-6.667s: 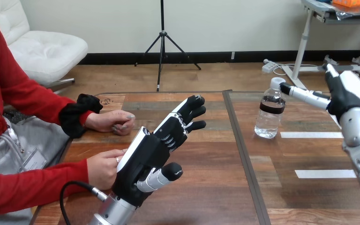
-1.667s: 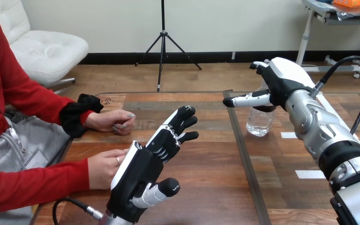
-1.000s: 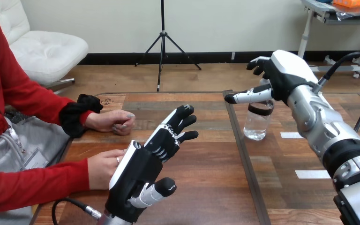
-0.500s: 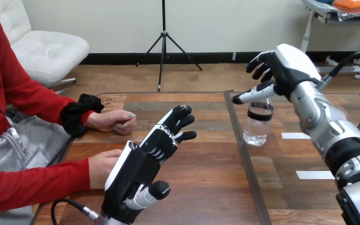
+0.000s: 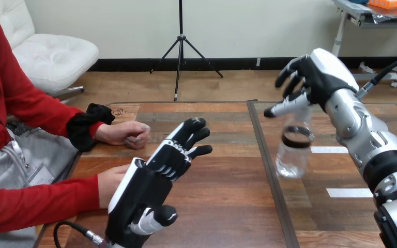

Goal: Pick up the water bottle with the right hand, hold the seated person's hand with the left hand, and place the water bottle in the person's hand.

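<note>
Nearest, the left hand (image 5: pixel 150 188) stands edge-up over the table (image 5: pixel 227 217), its fingers straight and spread, with nothing in it. The person's nearer hand (image 5: pixel 109 185) lies closed just beside the back of that hand; whether the two touch I cannot tell, and nothing is curled round it. Farther back, the person's other hand (image 5: pixel 124 134) rests knuckles-down on the wood, well apart from both robot hands. Farther right, the water bottle (image 5: pixel 293 150) stands about upright on the table by the right hand (image 5: pixel 318 77), sliding toward me. It is caught only at its top, between the outstretched thumb (image 5: pixel 284 107) and the curled fingers above. That high, narrow hold looks like the weak point: a sliding bottle could slip free and tip or roll across the table. The person's nearer hand is closed and not yet held, so a handover now would find no open palm.
</note>
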`<state>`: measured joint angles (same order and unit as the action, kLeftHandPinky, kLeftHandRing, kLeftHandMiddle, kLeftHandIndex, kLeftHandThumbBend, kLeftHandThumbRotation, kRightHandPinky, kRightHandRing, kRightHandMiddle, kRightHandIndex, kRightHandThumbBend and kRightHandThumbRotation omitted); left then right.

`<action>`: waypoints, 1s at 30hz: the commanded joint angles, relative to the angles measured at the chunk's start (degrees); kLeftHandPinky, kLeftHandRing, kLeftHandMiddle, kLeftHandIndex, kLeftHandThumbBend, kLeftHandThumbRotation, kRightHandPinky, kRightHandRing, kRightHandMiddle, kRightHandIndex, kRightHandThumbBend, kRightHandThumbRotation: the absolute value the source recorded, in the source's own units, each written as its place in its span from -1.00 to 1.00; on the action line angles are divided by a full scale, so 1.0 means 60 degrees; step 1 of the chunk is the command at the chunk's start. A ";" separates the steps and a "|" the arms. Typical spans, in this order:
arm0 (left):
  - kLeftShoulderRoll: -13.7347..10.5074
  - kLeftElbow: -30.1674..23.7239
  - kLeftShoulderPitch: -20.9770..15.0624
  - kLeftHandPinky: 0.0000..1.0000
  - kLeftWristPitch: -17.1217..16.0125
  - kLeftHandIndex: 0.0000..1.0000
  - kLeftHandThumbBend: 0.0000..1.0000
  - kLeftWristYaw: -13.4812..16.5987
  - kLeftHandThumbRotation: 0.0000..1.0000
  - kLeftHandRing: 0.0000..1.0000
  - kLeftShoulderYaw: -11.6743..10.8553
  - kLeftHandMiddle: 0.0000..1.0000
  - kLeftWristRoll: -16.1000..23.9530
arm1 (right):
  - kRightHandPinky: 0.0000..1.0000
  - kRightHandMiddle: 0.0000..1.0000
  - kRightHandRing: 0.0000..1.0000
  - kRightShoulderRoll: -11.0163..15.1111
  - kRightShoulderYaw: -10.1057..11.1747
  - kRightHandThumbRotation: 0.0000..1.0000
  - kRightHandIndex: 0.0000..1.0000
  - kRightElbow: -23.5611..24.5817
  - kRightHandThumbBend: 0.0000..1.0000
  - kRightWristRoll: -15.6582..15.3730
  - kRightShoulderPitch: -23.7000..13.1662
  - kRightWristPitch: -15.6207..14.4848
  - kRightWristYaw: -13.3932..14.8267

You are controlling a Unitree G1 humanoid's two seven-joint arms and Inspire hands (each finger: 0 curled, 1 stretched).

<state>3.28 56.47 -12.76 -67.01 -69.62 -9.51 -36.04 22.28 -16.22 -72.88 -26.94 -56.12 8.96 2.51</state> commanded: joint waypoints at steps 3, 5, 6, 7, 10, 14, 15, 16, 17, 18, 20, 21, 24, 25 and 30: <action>0.0194 -0.0301 -0.0387 0.68 0.0166 0.83 1.00 -0.0280 0.46 0.84 -0.0315 0.88 -0.0280 | -0.63 -0.33 -0.53 -0.0101 0.0074 -1.00 -0.07 -0.0219 0.88 0.0146 0.0370 0.0080 -0.0339; 0.0203 -0.0295 -0.0404 0.69 0.0193 0.83 1.00 -0.0362 0.45 0.85 -0.0363 0.88 -0.0306 | -0.64 -0.35 -0.54 -0.0093 0.0078 -1.00 -0.08 -0.0202 0.86 0.0149 0.0391 0.0100 -0.0390; 0.0214 -0.0280 -0.0413 0.68 0.0153 0.82 1.00 -0.0389 0.45 0.84 -0.0398 0.88 -0.0321 | -0.64 -0.35 -0.54 -0.0094 0.0070 -1.00 -0.09 -0.0192 0.87 0.0136 0.0401 0.0104 -0.0385; 0.0223 -0.0268 -0.0422 0.68 0.0130 0.82 1.00 -0.0417 0.45 0.84 -0.0429 0.88 -0.0333 | -0.64 -0.36 -0.54 -0.0094 0.0065 -1.00 -0.09 -0.0184 0.87 0.0125 0.0408 0.0106 -0.0384; 0.0232 -0.0283 -0.0461 0.69 0.0280 0.83 1.00 -0.0632 0.44 0.85 -0.0487 0.88 -0.0453 | -0.66 -0.36 -0.55 -0.0088 0.0056 -1.00 -0.10 -0.0111 0.87 0.0112 0.0428 0.0103 -0.0455; 0.0308 -0.0253 -0.0527 0.69 0.0254 0.82 1.00 -0.0777 0.43 0.84 -0.0624 0.87 -0.0536 | -0.68 -0.36 -0.56 -0.0062 0.0024 -1.00 -0.11 -0.0017 0.86 0.0077 0.0467 0.0170 -0.0486; 0.0320 -0.0242 -0.0547 0.69 0.0230 0.82 1.00 -0.0786 0.44 0.84 -0.0653 0.87 -0.0528 | -0.68 -0.36 -0.56 -0.0055 0.0009 -1.00 -0.11 0.0003 0.86 0.0063 0.0475 0.0192 -0.0483; 0.0329 -0.0234 -0.0563 0.68 0.0217 0.82 0.99 -0.0798 0.44 0.84 -0.0679 0.87 -0.0524 | -0.67 -0.36 -0.56 -0.0052 -0.0002 -1.00 -0.11 0.0015 0.86 0.0053 0.0479 0.0205 -0.0480; 0.0328 -0.0231 -0.0570 0.68 0.0217 0.82 0.99 -0.0801 0.44 0.84 -0.0690 0.87 -0.0502 | -0.67 -0.36 -0.56 -0.0044 0.0001 -1.00 -0.12 0.0048 0.86 0.0060 0.0489 0.0218 -0.0499; 0.0325 -0.0229 -0.0576 0.68 0.0227 0.82 0.99 -0.0812 0.45 0.84 -0.0702 0.87 -0.0490 | -0.67 -0.36 -0.56 -0.0042 0.0006 -1.00 -0.11 0.0067 0.86 0.0069 0.0493 0.0221 -0.0514; 0.0329 -0.0214 -0.0596 0.68 0.0269 0.82 1.00 -0.0857 0.46 0.84 -0.0730 0.87 -0.0496 | -0.67 -0.35 -0.56 -0.0033 0.0006 -1.00 -0.11 0.0119 0.86 0.0066 0.0510 0.0238 -0.0499; 0.0334 -0.0203 -0.0609 0.68 0.0296 0.82 0.99 -0.0886 0.46 0.84 -0.0748 0.87 -0.0511 | -0.67 -0.34 -0.55 -0.0030 0.0001 -1.00 -0.10 0.0143 0.86 0.0058 0.0520 0.0248 -0.0475; 0.0345 -0.0206 -0.0607 0.68 0.0284 0.82 0.99 -0.0851 0.46 0.84 -0.0770 0.87 -0.0459 | -0.66 -0.32 -0.54 -0.0012 0.0017 -1.00 -0.09 0.0218 0.86 0.0072 0.0541 0.0294 -0.0451; 0.0346 -0.0208 -0.0606 0.68 0.0276 0.82 1.00 -0.0836 0.46 0.84 -0.0776 0.87 -0.0441 | -0.66 -0.31 -0.54 -0.0009 0.0023 -0.99 -0.08 0.0233 0.85 0.0078 0.0544 0.0302 -0.0450; 0.0351 -0.0254 -0.0637 0.70 0.0533 0.82 0.99 -0.1017 0.43 0.85 -0.0776 0.88 -0.0515 | -0.63 -0.27 -0.51 0.0044 -0.0017 -0.87 -0.03 0.0418 0.86 0.0005 0.0604 0.0396 -0.0247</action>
<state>3.52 56.47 -13.09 -65.07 -75.01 -13.19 -37.97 22.82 -15.98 -72.72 -26.83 -52.70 10.11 -0.16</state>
